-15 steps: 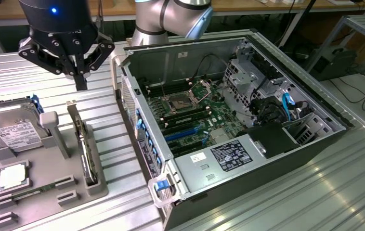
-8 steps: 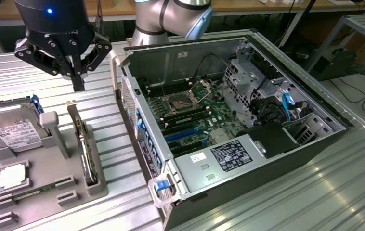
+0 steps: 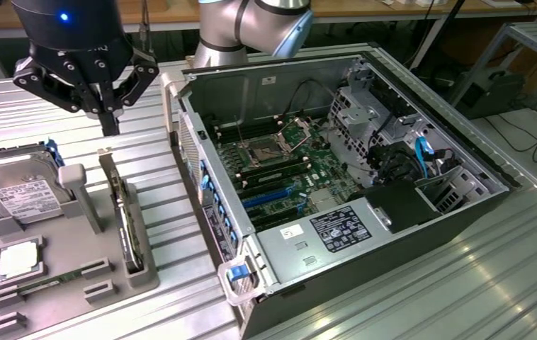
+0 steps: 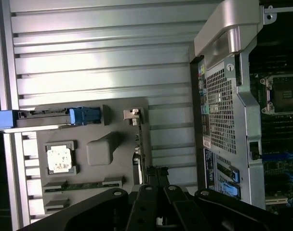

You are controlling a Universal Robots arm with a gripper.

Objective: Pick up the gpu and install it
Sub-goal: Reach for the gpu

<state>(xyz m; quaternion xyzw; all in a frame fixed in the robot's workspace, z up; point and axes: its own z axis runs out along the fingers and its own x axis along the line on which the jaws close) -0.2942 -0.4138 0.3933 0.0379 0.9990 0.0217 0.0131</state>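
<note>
Exterior view showed the gripper [image 3: 110, 126] closed with nothing in it, hanging over the gpu [image 3: 122, 212], which stood on edge at the gray holder [image 3: 61, 278] side nearest the computer case [image 3: 363, 283].

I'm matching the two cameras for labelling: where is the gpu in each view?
Exterior view: the gpu stands on edge in the grey holder, on the exterior view's left of the computer case.
Wrist view: gpu edge-on, between the holder's block and the case.
Shared landmark: the square CPU chip.

slatted metal table [image 3: 495, 283] carries grey parts holder [image 3: 65, 248] and open computer case [image 3: 392, 269], side by side.
</note>
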